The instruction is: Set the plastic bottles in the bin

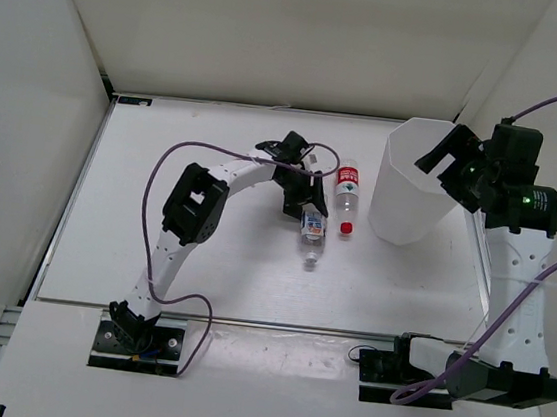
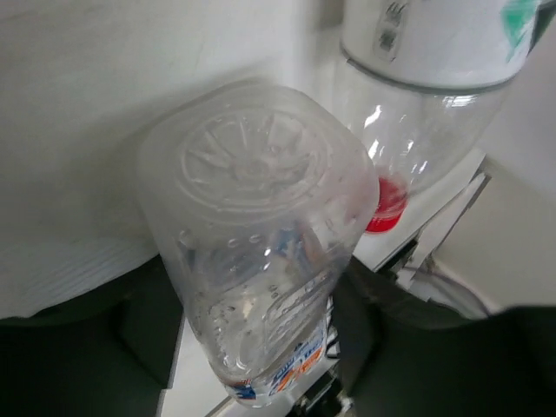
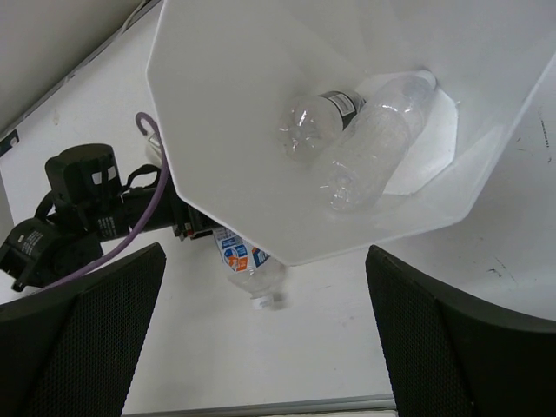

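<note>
Tabletop (image 1: 201,270) status: two bottles (image 3: 369,148) in bin (image 1: 400,197), left hand (image 1: 302,209) grasping blue-labelled bottle (image 1: 312,229), red-capped bottle (image 1: 348,191) pending, right hand (image 1: 444,155) released.

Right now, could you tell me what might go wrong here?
The left gripper holds the clear blue-and-white-labelled plastic bottle toward its base, so it could tilt or slip when lifted. The red-capped red-labelled bottle lies close beside and may get knocked. The right gripper hovers over the tall white bin, risking a collision.

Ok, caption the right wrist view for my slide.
Open right gripper above the bin, a dark-banded bottle and a plain bottle inside, a blue-labelled bottle outside.
</note>
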`<state>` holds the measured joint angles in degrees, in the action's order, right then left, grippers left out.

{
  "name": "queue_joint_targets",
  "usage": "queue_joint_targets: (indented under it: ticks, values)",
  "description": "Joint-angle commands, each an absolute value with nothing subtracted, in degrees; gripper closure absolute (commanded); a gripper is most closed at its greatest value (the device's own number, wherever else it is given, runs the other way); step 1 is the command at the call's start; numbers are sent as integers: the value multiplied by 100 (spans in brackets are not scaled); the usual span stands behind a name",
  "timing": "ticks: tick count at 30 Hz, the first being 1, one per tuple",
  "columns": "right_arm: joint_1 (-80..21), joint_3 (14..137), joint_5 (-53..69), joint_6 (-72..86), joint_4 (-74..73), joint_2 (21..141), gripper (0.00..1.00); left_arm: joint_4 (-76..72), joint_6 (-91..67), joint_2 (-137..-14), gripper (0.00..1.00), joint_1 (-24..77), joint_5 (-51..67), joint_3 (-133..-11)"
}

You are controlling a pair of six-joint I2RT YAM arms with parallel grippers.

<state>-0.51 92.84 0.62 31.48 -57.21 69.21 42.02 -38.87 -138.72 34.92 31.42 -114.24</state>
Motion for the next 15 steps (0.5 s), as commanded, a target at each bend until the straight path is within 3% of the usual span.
queue_joint_targets:
  ticks: [1, 4, 10, 15]
  values:
    - [-70, 9194, -79, 2971, -5625, 6768, 0, 4342, -3972, -13510, 50, 3218, 3068, -10882]
    - [-70, 9193, -79, 2971, -5625, 6768, 0, 4596, -4025, -13176, 50, 3138, 2743, -11056]
    - [-70, 9535, -368, 2971, -5678, 6715, 0, 4904, -4025, -12342, 49, 3138, 1917, -12724]
    - [114, 9887, -1071, 3348, -6229, 6715, 0, 3536, -4587, -12348, 48, 3138, 2170, -14114]
